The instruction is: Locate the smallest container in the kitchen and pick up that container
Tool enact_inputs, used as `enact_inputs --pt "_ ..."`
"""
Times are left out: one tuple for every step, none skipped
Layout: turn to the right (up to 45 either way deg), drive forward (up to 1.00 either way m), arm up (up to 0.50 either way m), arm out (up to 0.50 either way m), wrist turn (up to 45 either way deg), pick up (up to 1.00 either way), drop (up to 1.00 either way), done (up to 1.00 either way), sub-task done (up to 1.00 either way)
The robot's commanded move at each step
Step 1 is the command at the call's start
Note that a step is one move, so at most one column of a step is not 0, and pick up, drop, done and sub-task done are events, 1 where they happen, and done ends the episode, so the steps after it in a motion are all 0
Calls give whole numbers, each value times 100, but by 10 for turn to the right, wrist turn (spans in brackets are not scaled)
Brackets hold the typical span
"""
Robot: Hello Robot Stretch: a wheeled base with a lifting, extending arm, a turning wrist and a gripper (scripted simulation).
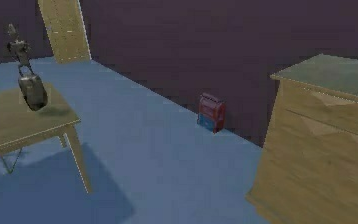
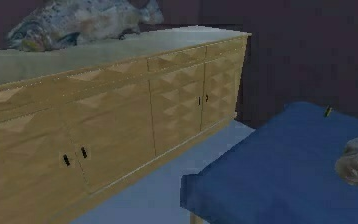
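- Long counter (image 2: 137, 50) with a run of wooden cupboard doors under it is the biggest thing around. It sits right across a strip of floor from a blue bed (image 2: 277, 160), so my guess is this isn't the kitchen. I'd call the task barely begun: finding the kitchen, picking out the smallest container and grabbing it are all left to do.
- Wooden cabinet (image 1: 317, 140) with a greenish top, nothing visible on it.
- Small counter on legs (image 1: 17, 120), plain wood.
- Wooden door (image 1: 65, 30) in the dark wall, maybe the way out.
- Large grey speckled fish lying on the long counter.
- Red and blue box (image 1: 211, 112) on the floor against the wall. It's the only boxy thing here, though I wouldn't bet it's the target.
- Dark figure (image 1: 29, 75) standing on the small counter, looks like a statue.
- Pale round lump (image 2: 355, 162) on the bed, too small to name.
- Container: nothing here clearly reads as one, so I can't say where it is or how it looks.
- Gripper: can't tell its state, so I can't place anything relative to it either.
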Motion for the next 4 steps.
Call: enact_inputs --pt "0 100 0 0 0 0 0 0 0" --pt "0 35 0 0 0 0 0 0 0" --pt "-420 0 0 0 0 0 0 0 0" --pt "0 100 0 0 0 0 0 0 0"
